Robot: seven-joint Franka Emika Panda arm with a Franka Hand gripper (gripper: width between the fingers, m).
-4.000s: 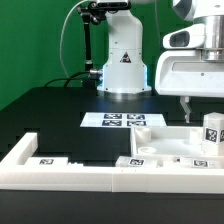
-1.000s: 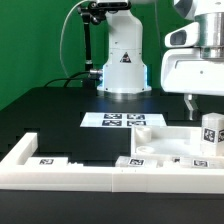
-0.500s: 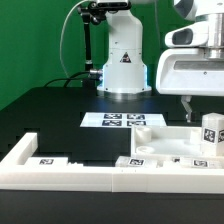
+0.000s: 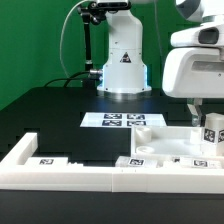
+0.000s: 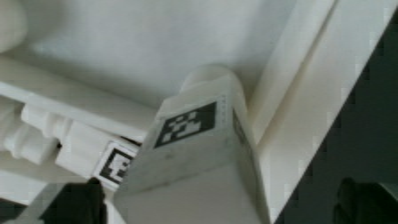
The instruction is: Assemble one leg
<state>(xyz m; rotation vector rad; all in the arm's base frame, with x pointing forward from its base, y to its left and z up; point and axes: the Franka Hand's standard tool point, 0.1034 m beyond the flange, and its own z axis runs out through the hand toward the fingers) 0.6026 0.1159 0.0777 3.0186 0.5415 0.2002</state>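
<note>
The leg (image 4: 213,133) is a short white post with black-and-white tags. It stands upright at the exterior view's right edge, on the wide flat white panel (image 4: 160,143) with raised edges. My gripper (image 4: 208,118) hangs over the leg's top, with one dark finger (image 4: 193,110) just to the leg's left. In the wrist view the leg (image 5: 199,150) fills the middle, between my two dark fingertips (image 5: 71,205) at the picture's lower corners. The jaws stand apart, with a gap to the leg on at least one side. The gripper (image 5: 217,205) is open.
The marker board (image 4: 122,121) lies flat on the black table behind the panel. A long white raised frame (image 4: 40,160) runs along the front. The arm's white base (image 4: 122,65) stands at the back centre, with a green wall behind it.
My hand has moved toward the exterior view's right, so it now hangs over the leg. The leg and the panel have not moved.
</note>
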